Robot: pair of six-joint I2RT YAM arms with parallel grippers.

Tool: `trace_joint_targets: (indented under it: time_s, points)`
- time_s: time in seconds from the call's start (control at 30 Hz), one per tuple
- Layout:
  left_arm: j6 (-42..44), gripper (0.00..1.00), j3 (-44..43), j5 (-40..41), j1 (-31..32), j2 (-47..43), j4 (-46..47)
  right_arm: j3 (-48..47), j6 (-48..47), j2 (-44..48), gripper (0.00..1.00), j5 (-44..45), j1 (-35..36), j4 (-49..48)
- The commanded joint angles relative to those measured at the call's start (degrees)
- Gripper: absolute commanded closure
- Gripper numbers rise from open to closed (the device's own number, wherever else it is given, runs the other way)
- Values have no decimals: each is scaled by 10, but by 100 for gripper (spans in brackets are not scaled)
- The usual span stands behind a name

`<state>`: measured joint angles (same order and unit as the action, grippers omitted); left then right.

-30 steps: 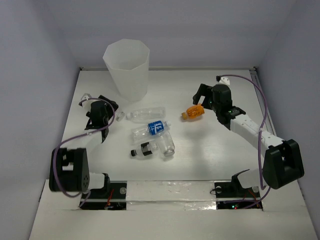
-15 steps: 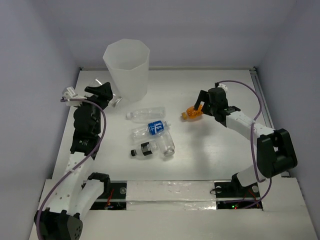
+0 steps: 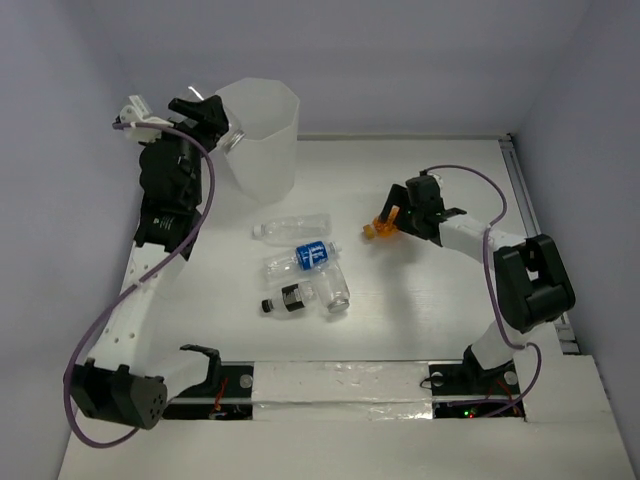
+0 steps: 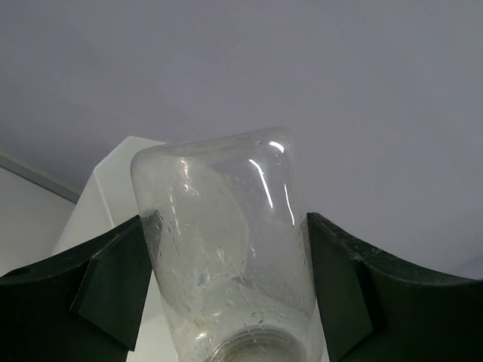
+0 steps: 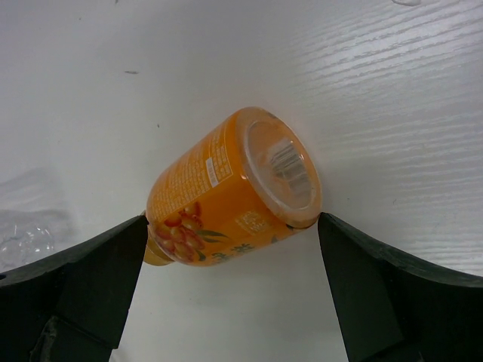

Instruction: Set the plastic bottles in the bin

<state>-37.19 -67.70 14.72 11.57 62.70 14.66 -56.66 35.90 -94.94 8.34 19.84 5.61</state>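
Nearest, the blue-labelled bottle [image 3: 312, 254] and others lie loose on the surface [image 3: 420, 290]; beyond, the right pincer [image 5: 232, 220] straddles the orange bottle [image 5: 219, 188], grip impossible to tell, so it may roll free; farthest, the left pincer [image 4: 225, 220] clamps a clear bottle [image 4: 226, 256] at the rim of the bin [image 3: 262, 150], where an early release could drop it outside.

robot lab test cell, white table [image 3: 420, 320], plain pale walls [image 3: 420, 60] on three sides
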Motion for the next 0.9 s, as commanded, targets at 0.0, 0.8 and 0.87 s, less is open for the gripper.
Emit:
trace_joint_targets:
  time_s: [0.0, 0.8, 0.87]
  points:
    - [51, 41, -59, 14, 2, 32, 16, -35, 9, -5, 0, 3, -2, -18]
    - [313, 36, -320, 88, 35, 367, 77, -134, -56, -109, 10, 35, -8, 32]
    - [326, 33, -333, 90, 35, 388, 78, -123, -59, -99, 17, 39, -8, 23]
